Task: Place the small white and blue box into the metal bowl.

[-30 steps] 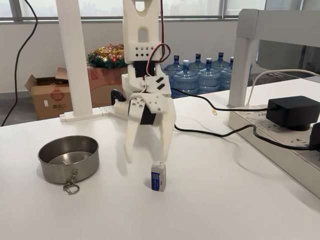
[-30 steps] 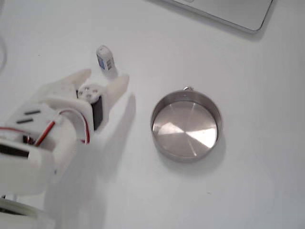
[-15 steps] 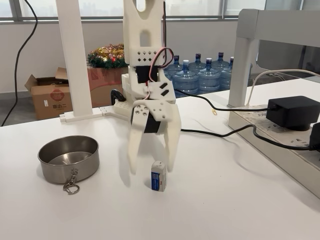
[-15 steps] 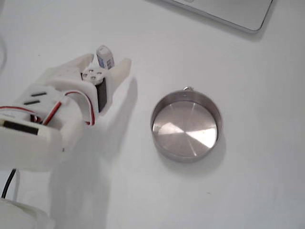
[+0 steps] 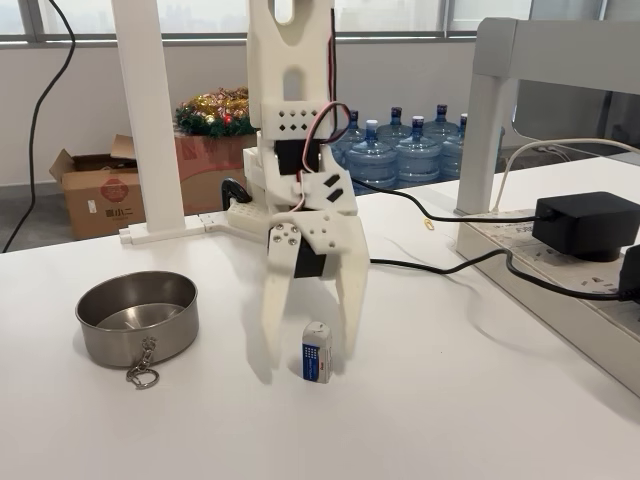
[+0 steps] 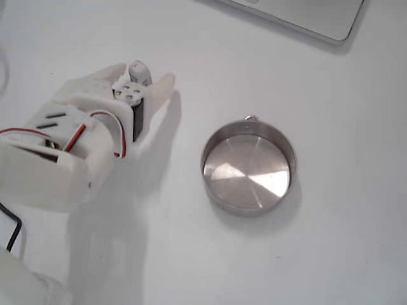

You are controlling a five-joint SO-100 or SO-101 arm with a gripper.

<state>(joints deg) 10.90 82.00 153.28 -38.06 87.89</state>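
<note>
A: How is the white 3D-printed two-finger gripper (image 5: 312, 351) set?

B: It is seen pointing down at the white table (image 5: 470, 400) with its jaws part open. Nothing is held. In the side-on fixed view the 2 fingertips are lowered almost to the tabletop, 1 on each side of the small white and blue rectangular box (image 5: 317, 352).

A: Where is that box placed?

B: It is stood upright on the table, blue printed face turned to the camera, a small red mark near its base. One fingertip is seen just beside it at its 3 o'clock; the other one is near, at 9 o'clock. Whether either finger touches it cannot be told. In the top-down fixed view the box (image 6: 141, 71) is glimpsed between the fingertips of the gripper (image 6: 142, 83), partly covered by the wrist.

A: And the round shallow stainless-steel bowl (image 5: 137, 317)?

B: It is set well apart from the box, at 9 o'clock of the gripper in the side-on fixed view, with a short chain and key ring (image 5: 142, 368) hung from its rim at 6 o'clock. In the top-down fixed view the bowl (image 6: 248, 167) is found at about 4 o'clock of the gripper.

A: Anything else?

B: A black power adapter (image 5: 586, 223) is plugged in at the table's 3 o'clock side, and blue water bottles (image 5: 400, 150) are lined up on the floor behind.
</note>
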